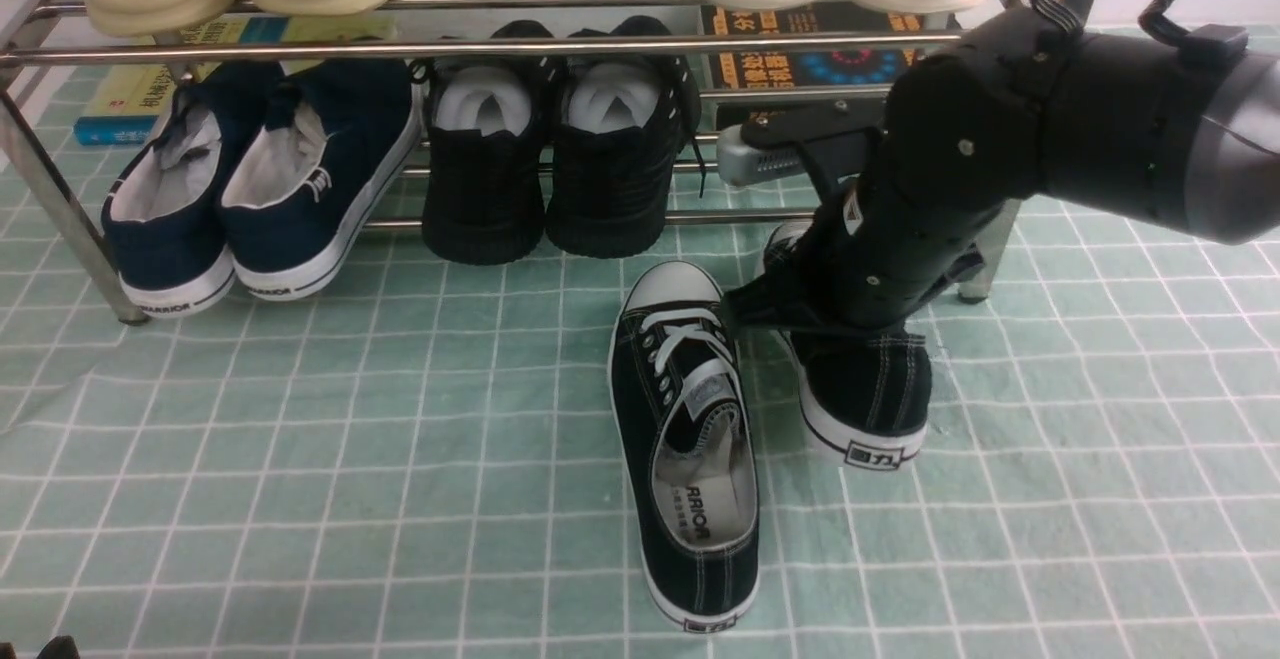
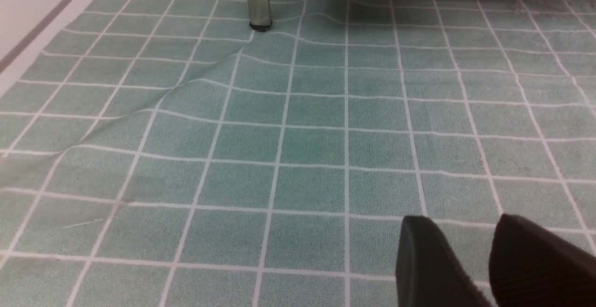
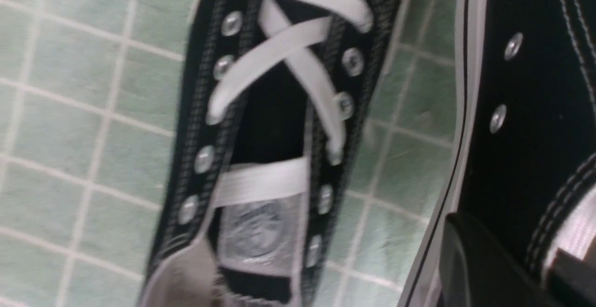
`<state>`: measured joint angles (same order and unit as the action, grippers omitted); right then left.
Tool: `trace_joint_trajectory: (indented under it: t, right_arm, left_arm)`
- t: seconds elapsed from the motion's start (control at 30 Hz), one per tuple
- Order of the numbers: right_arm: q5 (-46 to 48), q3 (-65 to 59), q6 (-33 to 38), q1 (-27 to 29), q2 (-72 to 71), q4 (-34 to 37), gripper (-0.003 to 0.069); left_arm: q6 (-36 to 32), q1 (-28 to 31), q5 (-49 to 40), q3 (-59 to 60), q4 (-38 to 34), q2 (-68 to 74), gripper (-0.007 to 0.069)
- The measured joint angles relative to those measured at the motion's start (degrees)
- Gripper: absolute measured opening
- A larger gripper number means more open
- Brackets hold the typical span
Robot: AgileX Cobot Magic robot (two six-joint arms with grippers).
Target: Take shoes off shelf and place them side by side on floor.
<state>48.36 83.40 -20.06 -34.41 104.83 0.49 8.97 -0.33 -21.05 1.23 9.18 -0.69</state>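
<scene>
Sneakers (image 1: 685,439) of black canvas, with white laces, white rubber toe caps, white-edged soles and white stitching, are both off the shelf (image 1: 300,47) and down in front of it on the floor (image 1: 300,459), a pale green sheet with a white grid, wrinkled in places. One lies flat on its sole, toe toward the shelf, with its pale insole and silver tongue label showing. The second sneaker (image 1: 866,394) is just beside it on the right and points the same way, with a narrow strip of floor between them. Its front half is hidden under the right arm, and its heel shows a white badge. Whether its sole rests fully on the floor cannot be told. The right hand (image 3: 512,251) grips this sneaker by its side wall near the opening, one dark finger (image 3: 479,260) pressed against the outside. The left hand (image 2: 463,221) hovers over bare floor, its two fingers a little apart with nothing between them.
</scene>
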Motion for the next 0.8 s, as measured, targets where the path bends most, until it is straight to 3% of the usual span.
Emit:
trace_joint_trajectory:
  t: [0.3,0.43,0.47,0.53,0.6,0.7,0.8]
  right_arm:
    - [1.19,0.00,-0.21,0.00,1.67,5.08,0.0043]
    - [1.27,0.00,-0.21,0.00,3.37,9.04,0.0115]
    - [1.21,0.00,-0.21,0.00,3.68,10.20,0.0172]
    - [1.40,0.00,-0.21,0.00,3.76,10.32,0.0211]
    - [3.61,0.72,0.50,0.00,3.76,10.24,0.0321]
    - [7.42,1.92,3.31,0.00,3.28,10.19,0.0370]
    - [13.05,4.15,6.07,0.00,1.25,10.19,0.0366]
  left_arm:
    - [0.00,0.00,0.00,0.00,0.00,0.00,0.0242]
    - [0.00,0.00,0.00,0.00,0.00,0.00,0.0242]
    - [0.00,0.00,0.00,0.00,0.00,0.00,0.0242]
    - [0.00,0.00,0.00,0.00,0.00,0.00,0.0242]
    - [0.00,0.00,0.00,0.00,0.00,0.00,0.0242]
    - [0.00,0.00,0.00,0.00,0.00,0.00,0.0242]
    - [0.00,0.00,0.00,0.00,0.00,0.00,0.0242]
